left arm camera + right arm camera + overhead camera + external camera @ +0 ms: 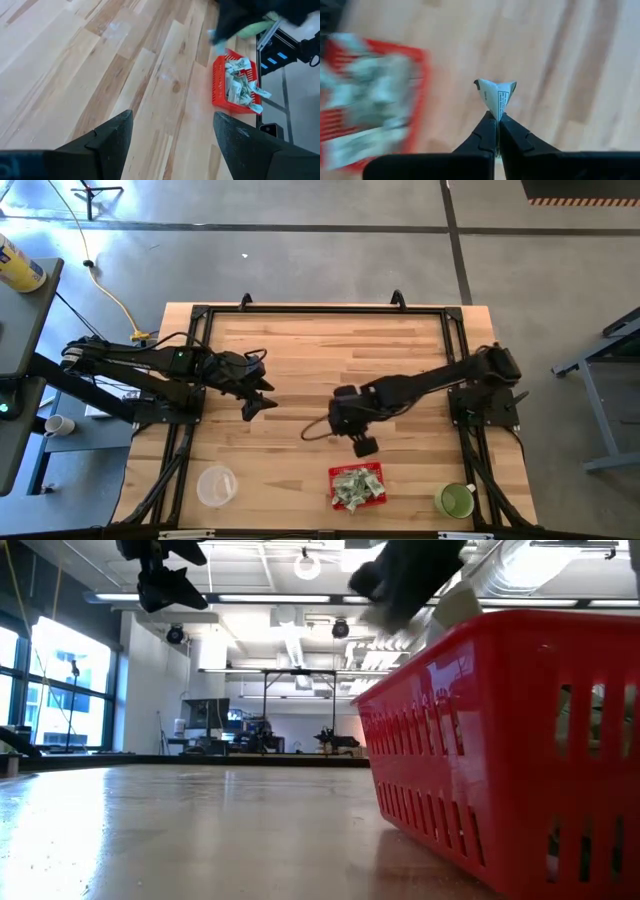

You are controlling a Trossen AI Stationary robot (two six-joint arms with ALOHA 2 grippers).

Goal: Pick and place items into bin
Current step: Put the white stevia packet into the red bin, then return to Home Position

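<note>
1 wrapped piece (497,97) is pinched at its tail between the closed fingers of the right pincer (497,131), its pale printed wrapper fanning out beyond the tips. In the high view that right pincer (363,445) hangs over bare counter (300,360) just short of the red bin (357,487), which lies a little further toward the counter's near edge and almost straight ahead of the tips; the piece's long axis runs along the fingers, pointing toward the bin. By my reading, a short carry forward over the rim and a release is all the coming move needs, and the right arm is clearly the nearer one. The bin already holds a heap of green-and-white items (241,85), some poking above the rim; no loose ones show on the counter. Beside the bin sit a clear round container (216,485) on 1 side and a green cup (455,500) on the other, both apparently without items. Farther off, the left pincer (170,145) waits with its fingers spread wide, holding nothing, well apart from the bin.
</note>
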